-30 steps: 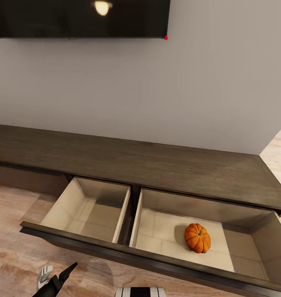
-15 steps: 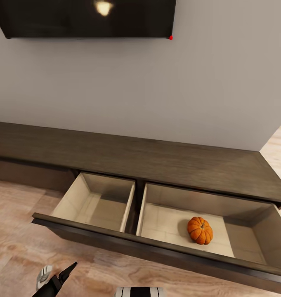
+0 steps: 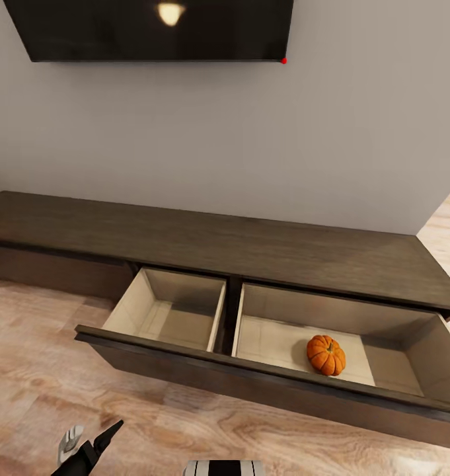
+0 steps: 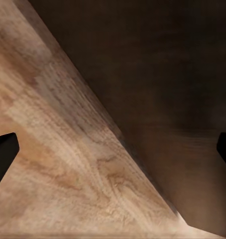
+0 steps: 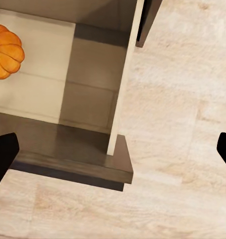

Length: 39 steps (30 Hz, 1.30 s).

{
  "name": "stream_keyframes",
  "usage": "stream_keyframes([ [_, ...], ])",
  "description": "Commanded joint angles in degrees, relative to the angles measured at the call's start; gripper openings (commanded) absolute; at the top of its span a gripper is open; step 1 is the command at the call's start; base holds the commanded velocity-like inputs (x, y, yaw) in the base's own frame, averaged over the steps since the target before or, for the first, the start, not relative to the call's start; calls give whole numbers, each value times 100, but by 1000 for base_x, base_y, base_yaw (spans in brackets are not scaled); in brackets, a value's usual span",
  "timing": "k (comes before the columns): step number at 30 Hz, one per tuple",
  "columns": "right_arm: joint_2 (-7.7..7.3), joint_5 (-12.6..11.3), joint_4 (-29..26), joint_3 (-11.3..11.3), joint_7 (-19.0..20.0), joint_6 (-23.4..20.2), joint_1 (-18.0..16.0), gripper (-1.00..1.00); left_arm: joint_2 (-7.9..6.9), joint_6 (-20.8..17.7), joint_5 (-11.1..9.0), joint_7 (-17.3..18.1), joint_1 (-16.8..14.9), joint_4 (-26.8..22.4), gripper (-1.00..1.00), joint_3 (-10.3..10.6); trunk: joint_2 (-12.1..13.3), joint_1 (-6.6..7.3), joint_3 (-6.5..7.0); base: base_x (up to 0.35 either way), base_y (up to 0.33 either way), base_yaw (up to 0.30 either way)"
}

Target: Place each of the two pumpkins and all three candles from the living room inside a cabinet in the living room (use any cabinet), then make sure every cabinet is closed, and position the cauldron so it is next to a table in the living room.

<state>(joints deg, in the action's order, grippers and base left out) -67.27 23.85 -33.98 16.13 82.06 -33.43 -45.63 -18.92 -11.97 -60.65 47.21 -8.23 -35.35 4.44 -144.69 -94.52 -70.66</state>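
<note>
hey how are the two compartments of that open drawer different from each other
The right compartment holds a pumpkin on its floor; the left compartment has nothing showing in it. The right compartment is the wider of the two, and the left one is narrower. Both have pale beige insides and sit behind the same dark brown front of the cabinet, pulled out over the wooden floor.

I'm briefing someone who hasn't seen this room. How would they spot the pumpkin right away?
Below the wall-mounted TV runs a long, low, dark brown cabinet with a wide drawer pulled open. The pumpkin sits on the pale floor of its right-hand compartment. It is the only bright orange thing there, small and ribbed; the left compartment is bare.
</note>
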Motion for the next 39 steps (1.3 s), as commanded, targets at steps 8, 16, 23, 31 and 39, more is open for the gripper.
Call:
stream_keyframes([
  [8, -297, 58, 118, 417, 45, 95, -16, 100, -6, -51, -61, 7, -3, 2, 100, 22, -2, 1, 1, -3, 2, -58],
  [16, -349, 50, 182, 487, 38, 135, -14, 100, -6, -51, -61, 14, -3, 2, 100, 24, -2, 1, 29, -241, 119, -255],
  [23, -373, 50, 182, 488, 38, 137, -16, 100, -6, -51, -61, 9, -3, 2, 100, 25, -2, 1, 35, -36, 20, -59],
  [31, -391, 50, 189, 491, 38, 143, -15, 100, -6, -51, -61, 7, -3, 2, 100, 25, -2, 1, 36, -3, 2, -205],
  [39, -392, 51, 190, 493, 32, 144, -13, 100, -6, -51, -61, 7, -3, 2, 100, 25, -2, 1, 36, 0, 0, -293],
])
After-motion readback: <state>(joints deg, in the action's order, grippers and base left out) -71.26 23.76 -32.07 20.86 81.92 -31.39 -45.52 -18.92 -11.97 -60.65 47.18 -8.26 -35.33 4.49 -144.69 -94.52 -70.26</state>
